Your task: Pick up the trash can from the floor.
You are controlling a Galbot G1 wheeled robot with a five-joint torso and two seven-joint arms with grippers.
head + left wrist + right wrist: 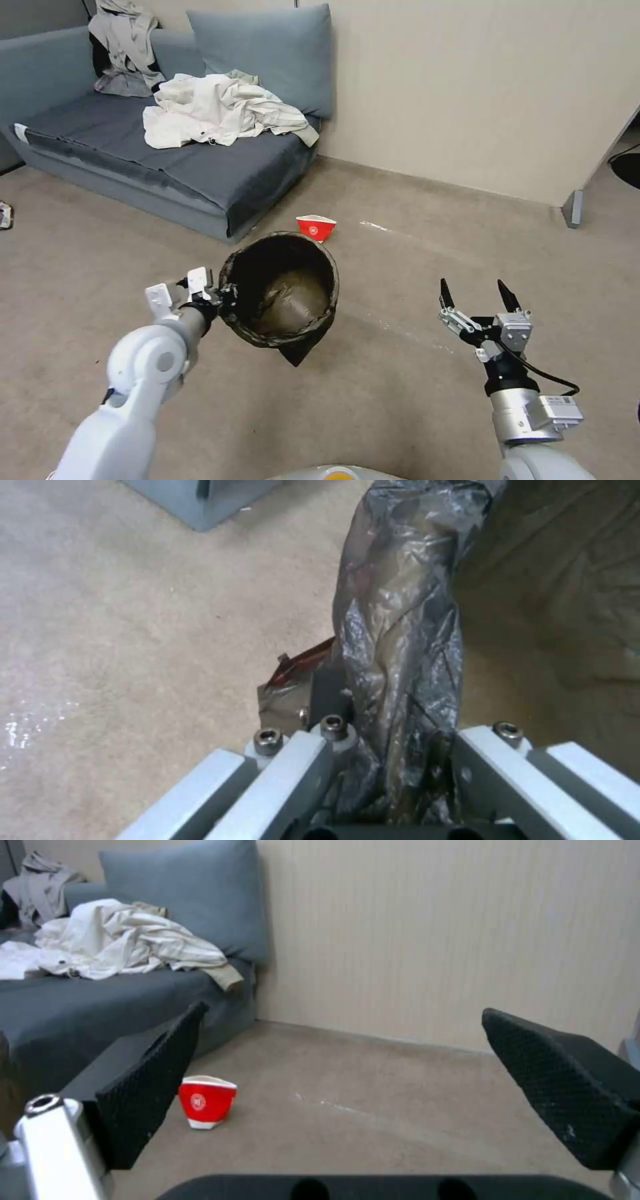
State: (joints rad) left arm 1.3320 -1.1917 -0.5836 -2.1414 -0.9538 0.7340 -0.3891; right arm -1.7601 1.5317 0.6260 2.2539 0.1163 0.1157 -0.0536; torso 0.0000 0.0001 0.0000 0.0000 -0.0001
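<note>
Two grippers are showing in the head view. The left gripper [225, 297] is clamping the left rim of the trash can [280, 297], holding it off the floor [400, 400], its mouth tilting toward the camera and a dark corner of liner hanging beneath. In the left wrist view, the gripper [393, 780] is pinching the crinkled liner [400, 630] folded over the rim, one finger outside the wall and one inside. The right gripper [480, 300] is hovering to the right, well apart from the can, with its two black fingers [153, 1080] standing wide apart and holding nothing. A red bowl [316, 227] is sitting on the floor just beyond the can, near the corner of a grey sofa [167, 160] that is carrying a heap of pale clothes [213, 110] and a cushion [267, 53].
</note>
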